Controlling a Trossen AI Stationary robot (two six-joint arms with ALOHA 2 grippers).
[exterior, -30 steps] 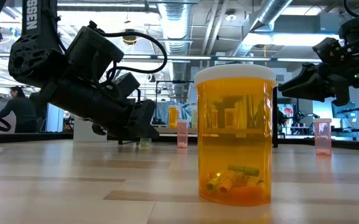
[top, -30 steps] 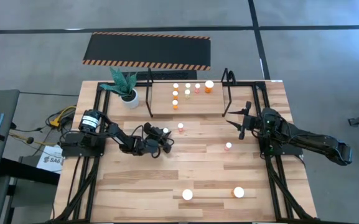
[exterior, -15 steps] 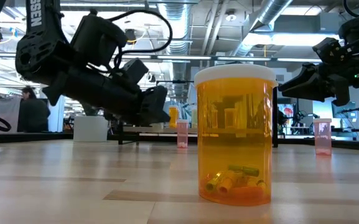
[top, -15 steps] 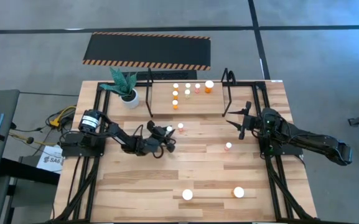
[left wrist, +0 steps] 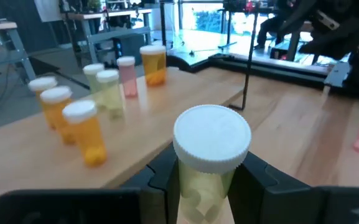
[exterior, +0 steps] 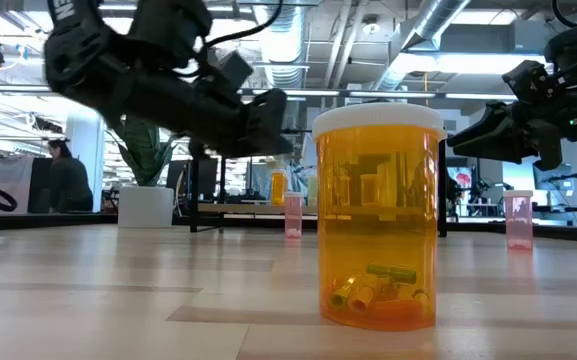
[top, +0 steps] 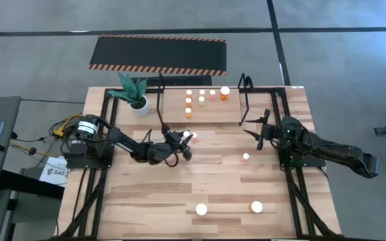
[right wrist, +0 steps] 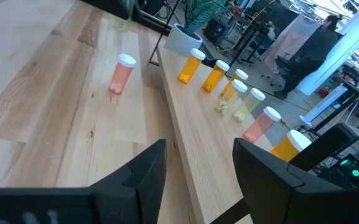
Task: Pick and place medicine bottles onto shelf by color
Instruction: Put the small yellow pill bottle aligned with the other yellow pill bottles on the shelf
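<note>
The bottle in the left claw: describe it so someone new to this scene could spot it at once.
Start at the black wire shelf along the table's far edge, where a cluster of bottles stands. Just in front of it, near its left upright, the left claw hangs above the table, shut on a pale yellow-green bottle with a white cap. It is the only bottle lifted off the wood; the others all stand alone.

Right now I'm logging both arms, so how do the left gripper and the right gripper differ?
The left gripper is shut on a pale yellowish bottle with a white cap; the right gripper stands open and holds nothing. The left gripper reaches toward the table's middle, just in front of the shelf, while the right gripper waits by the shelf's right end. Both are dark two-finger grippers held above the wooden table.
</note>
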